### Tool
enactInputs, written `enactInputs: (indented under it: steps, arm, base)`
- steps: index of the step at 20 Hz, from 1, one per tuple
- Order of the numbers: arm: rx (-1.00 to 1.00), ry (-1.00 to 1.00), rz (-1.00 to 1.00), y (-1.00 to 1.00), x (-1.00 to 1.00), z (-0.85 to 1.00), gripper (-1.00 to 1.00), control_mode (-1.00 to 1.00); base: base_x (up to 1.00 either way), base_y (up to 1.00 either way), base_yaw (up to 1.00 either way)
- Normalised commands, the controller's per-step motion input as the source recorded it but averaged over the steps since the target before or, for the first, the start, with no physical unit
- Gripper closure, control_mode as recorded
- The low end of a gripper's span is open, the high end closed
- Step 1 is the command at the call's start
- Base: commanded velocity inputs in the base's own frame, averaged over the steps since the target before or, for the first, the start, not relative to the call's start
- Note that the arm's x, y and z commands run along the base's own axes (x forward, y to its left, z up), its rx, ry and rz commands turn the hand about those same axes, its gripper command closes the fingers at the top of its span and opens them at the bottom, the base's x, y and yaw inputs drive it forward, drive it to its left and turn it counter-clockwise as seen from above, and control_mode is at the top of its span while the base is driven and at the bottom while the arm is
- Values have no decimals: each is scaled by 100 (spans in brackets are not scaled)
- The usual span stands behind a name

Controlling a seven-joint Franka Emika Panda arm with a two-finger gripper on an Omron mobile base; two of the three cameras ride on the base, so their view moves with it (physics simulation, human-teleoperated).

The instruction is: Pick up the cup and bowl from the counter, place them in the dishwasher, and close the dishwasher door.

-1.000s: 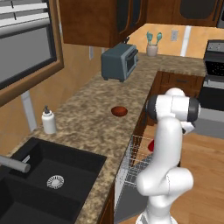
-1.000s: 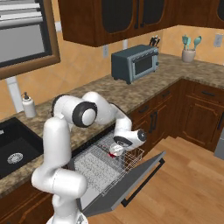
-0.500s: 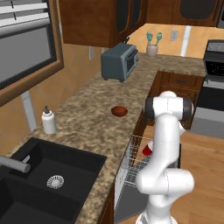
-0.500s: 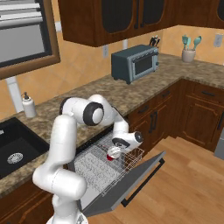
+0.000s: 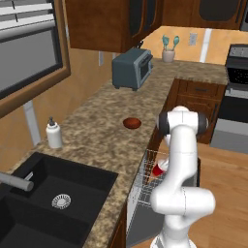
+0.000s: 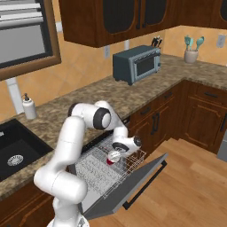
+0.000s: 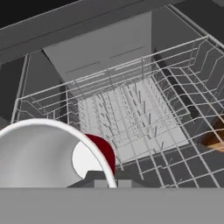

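You are in the first placing step: the cup [image 6: 113, 157] hangs at the gripper [image 6: 119, 153] over the white wire rack [image 6: 99, 170] of the dishwasher [image 6: 111, 190], tipped so that its white mouth faces the hand camera, with the red wall curving behind the rim. The fingertips themselves are hidden by the cup in the hand view, so you cannot tell for certain how the jaws stand, though the cup sitting off the rack at the hand suggests it is clasped. Your next move, as I judge it, is to lower the cup between the thin upright tines and let go only once it rests; smooth tapered plastic may roll or tip on open wire, so set it down squarely. The bowl [image 5: 131, 123], a shallow dark reddish-brown round, waits on the speckled granite counter [image 5: 92, 140], between the white soap bottle [image 5: 54, 134] and the grey toaster oven [image 5: 131, 69], well apart from both. The flat dark grey dishwasher door [image 6: 133, 188] lies dropped open beneath the rack, to be shut last.
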Motion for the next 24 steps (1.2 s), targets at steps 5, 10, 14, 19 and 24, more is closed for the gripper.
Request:
enactInputs:
  steps: [5,10,14,19,24]
  arm:
    - [0,7,4,-4,9,-61,100,-100]
    - [0,7,4,-7,5,-66,100,-100]
    - [0,4,4,-6,5,-64,100,-100]
    - [0,3,3,-17,0,-57,100,-100]
    - [0,4,0,-52,-55,-47,-100,-100]
  base:
    - [0,0,0]
    - [0,0,0]
    - [0,0,0]
    - [0,0,0]
    - [0,0,0]
